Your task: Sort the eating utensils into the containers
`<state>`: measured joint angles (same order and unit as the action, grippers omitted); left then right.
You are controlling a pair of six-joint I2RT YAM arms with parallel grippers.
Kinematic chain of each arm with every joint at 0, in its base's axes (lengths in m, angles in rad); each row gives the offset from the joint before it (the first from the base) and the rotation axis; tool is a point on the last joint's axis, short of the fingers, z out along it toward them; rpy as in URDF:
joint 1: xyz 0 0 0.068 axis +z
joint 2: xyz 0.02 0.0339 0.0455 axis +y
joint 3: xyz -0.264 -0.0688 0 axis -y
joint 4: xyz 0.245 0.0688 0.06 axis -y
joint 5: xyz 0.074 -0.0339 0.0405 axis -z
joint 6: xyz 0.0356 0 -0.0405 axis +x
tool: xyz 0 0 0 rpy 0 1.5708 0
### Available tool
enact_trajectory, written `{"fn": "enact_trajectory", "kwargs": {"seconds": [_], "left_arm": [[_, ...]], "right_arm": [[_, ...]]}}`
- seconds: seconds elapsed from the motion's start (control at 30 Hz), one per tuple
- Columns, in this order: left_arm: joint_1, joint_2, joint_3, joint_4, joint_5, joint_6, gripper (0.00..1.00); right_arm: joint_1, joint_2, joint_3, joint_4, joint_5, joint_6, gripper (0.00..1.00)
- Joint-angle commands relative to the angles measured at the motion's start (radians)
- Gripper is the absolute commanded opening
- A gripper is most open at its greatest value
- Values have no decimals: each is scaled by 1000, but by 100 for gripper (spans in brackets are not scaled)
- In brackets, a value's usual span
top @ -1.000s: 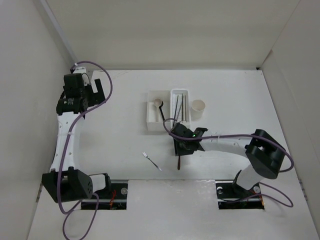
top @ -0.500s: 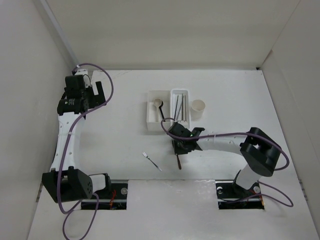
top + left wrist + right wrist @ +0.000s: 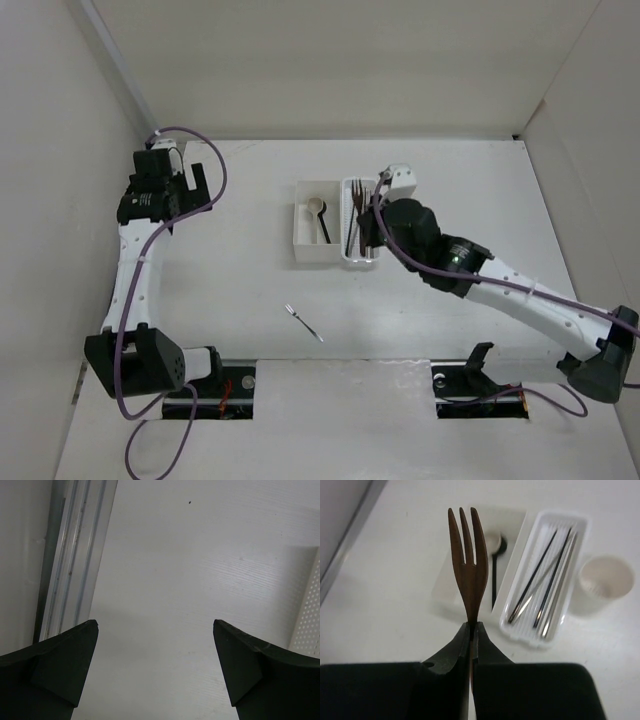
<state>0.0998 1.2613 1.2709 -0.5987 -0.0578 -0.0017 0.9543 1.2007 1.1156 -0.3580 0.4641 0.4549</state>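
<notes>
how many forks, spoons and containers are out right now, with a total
forks: 2 (brown wooden fork in the right gripper, small silver fork on the table)
spoons: 2 (pale wooden spoon, black spoon)
containers: 3 (white box, perforated tray, beige cup)
total: 7

Brightly, evenly lit from above, with faint soft shadows; tray [image 3: 516,582] and cup [image 3: 602,582] slightly blurred behind fork [image 3: 468,575] in right wrist view.

White arms [image 3: 125,285], black joints [image 3: 150,195], purple cables [image 3: 224,178]

no legible txt or labels
</notes>
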Motion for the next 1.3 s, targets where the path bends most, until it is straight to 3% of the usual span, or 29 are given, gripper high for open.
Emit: {"fn": "enact_trajectory", "kwargs": {"seconds": [0.0, 0.17, 0.3, 0.77, 1.03, 1.1, 1.2, 1.27], "left_arm": [[-3, 20, 50, 22, -23, -7, 100], [-3, 75, 88, 22, -60, -7, 100], [-3, 119, 88, 22, -86, -7, 100], [-3, 237, 140, 13, -131, -7, 100], [-3, 228, 140, 13, -131, -7, 100], [-3, 228, 140, 13, -131, -7, 100], [-3, 218, 140, 13, -131, -7, 100], [-3, 208, 140, 13, -131, -7, 100]], "right_arm": [[-101, 54, 62, 178, 143, -235, 0], [-320, 239, 125, 299, 55, -332, 0], [-446, 307, 58, 548, -53, -361, 0], [-465, 496, -25, 694, 28, -288, 0], [-437, 476, -100, 694, 50, -232, 0], [-437, 465, -123, 694, 59, -232, 7], [-437, 435, -134, 694, 59, -222, 33], [-437, 395, -134, 694, 48, -222, 39]]}}
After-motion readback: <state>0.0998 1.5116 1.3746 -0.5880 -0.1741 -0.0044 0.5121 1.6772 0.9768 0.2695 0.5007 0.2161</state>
